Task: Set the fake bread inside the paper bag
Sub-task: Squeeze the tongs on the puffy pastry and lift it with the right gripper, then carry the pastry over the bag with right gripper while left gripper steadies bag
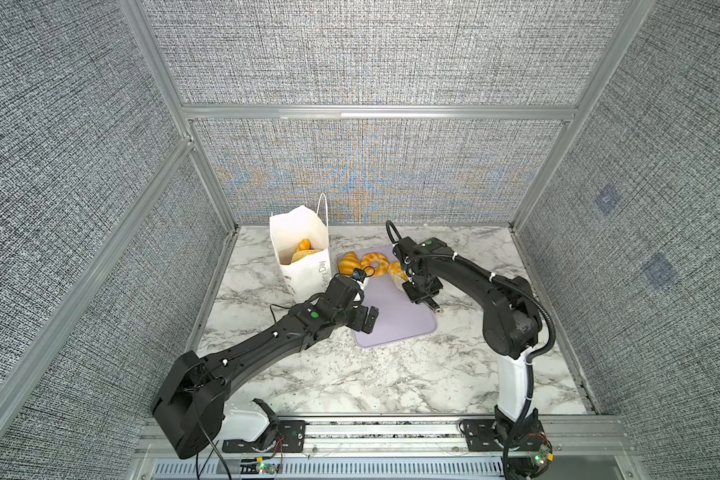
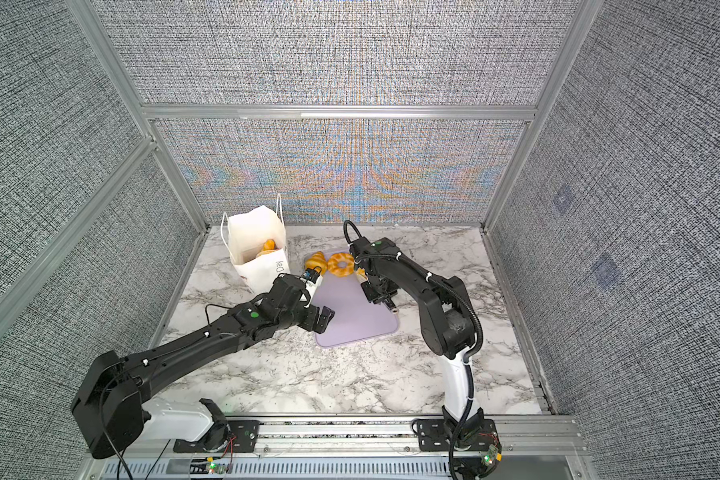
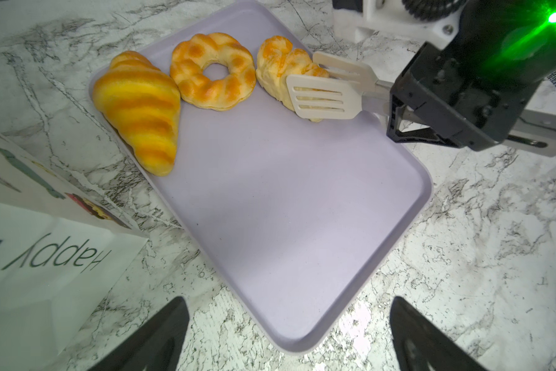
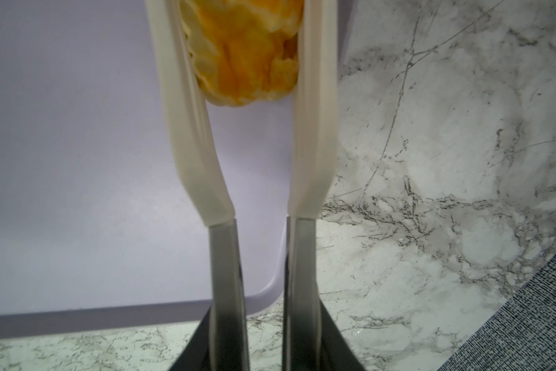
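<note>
In the right wrist view my right fingers (image 4: 332, 340) are cut off by the bottom edge. What shows of them is clamped on the steel shanks of the tongs (image 4: 190, 128). The white blades sit close against both sides of a flaky roll (image 4: 244, 51), whose far end runs off the top of the frame.

In the left wrist view the right gripper (image 3: 430, 106) is at upper right. The near blade hides part of the roll where it lies on the tray (image 3: 270, 208). To the roll's left, a ring (image 3: 213, 71) and a croissant (image 3: 141, 109) lie in a row along the tray's top end.

My left fingers (image 3: 161, 334) poke in at the bottom edge with only the tips showing. They are spread wide with nothing between them.

In a top view the left gripper (image 1: 368, 318) hangs by the tray's lower left edge. The left arm (image 1: 266, 345) stretches low from the lower left. The right arm (image 1: 474, 274) is elbow-up at right, and its wrist dips toward centre and covers most of the roll.

The bag (image 1: 304, 266) stands upright just left of the tray, mouth open. I can see bread (image 1: 304, 246) inside, but I can't make out how many pieces.
</note>
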`<state>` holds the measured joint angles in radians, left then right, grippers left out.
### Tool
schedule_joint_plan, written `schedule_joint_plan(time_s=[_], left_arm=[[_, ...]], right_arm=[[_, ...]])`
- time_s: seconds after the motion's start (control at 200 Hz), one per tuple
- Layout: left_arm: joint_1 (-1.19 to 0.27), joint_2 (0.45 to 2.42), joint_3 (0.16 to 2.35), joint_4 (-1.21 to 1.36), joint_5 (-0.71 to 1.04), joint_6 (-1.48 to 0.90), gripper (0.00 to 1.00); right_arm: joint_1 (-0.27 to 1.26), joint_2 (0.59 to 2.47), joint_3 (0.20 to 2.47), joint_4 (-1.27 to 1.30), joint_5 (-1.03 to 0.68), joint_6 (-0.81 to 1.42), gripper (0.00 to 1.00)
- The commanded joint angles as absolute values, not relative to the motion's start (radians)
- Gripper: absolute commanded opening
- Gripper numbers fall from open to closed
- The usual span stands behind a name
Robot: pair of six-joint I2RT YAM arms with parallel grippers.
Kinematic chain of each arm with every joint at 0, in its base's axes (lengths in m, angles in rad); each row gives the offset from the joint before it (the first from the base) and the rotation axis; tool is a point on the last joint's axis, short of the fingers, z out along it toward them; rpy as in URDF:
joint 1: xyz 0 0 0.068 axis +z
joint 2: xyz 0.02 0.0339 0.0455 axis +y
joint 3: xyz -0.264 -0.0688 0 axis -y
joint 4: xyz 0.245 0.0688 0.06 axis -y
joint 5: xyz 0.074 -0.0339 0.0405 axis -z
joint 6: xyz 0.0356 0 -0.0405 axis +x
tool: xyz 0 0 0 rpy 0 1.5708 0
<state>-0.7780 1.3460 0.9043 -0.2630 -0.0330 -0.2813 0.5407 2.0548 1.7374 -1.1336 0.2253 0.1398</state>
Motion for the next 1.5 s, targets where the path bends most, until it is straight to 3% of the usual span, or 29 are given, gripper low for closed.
schedule_joint_plan(time_s=[0.0,0.83,1.216,1.491], left_arm=[[-0.778,1.335,0.905,-0.263,-0.045,-0.283,0.99],[-0.778,1.143,0.847,-0.179,-0.143,-0.251,0.99],[-0.764,1.106,0.960,-0.315,-0.285,-0.197,0.99],[-0.699,1.052,1.051,-0.395,-0.280,-0.167,0.99]], right_arm=[[0.538,2.031,1.735,-1.143,0.208,0.141,0.34],[0.637,1.733,1.675,-0.987,0.087,0.192,0.34],[0.701,1.667,1.704,-0.912,0.021,0.216,0.34],[0.734,1.629,1.737,-0.868,0.000,0.248,0.34]])
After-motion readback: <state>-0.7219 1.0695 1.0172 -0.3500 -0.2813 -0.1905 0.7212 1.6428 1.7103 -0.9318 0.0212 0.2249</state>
